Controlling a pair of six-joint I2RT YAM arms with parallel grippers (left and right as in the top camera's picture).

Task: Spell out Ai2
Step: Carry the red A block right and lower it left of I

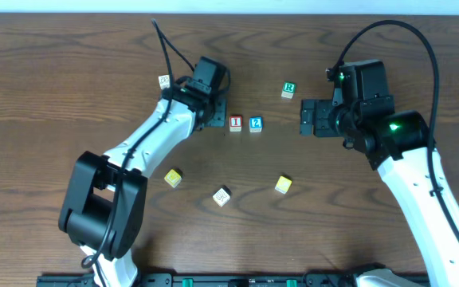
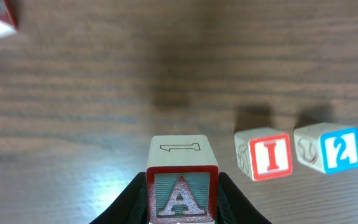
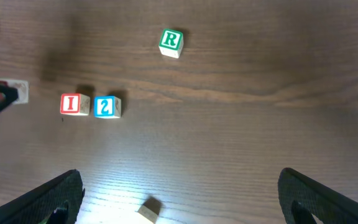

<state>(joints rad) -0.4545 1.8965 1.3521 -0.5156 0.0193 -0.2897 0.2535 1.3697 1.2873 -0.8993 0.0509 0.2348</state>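
Left gripper (image 2: pixel 182 211) clamping A cube (image 2: pixel 180 190) between both fingers, cube sitting square in jaws, red-bordered grey letter facing wrist camera. A cube being held just left of I cube (image 2: pixel 271 155) (small gap showing), 2 cube (image 2: pixel 340 149) sitting next beyond. Right gripper (image 3: pixel 179 196) hovering over table (image 1: pixel 54 80), jaws spread wide, gripping nothing.

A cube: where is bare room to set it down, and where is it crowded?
Bare wood lies between the I cube, the 2 cube and the pale cube; also between the 2 cube and the right gripper. Crowded: left of the I cube, where the left gripper holds the A cube.
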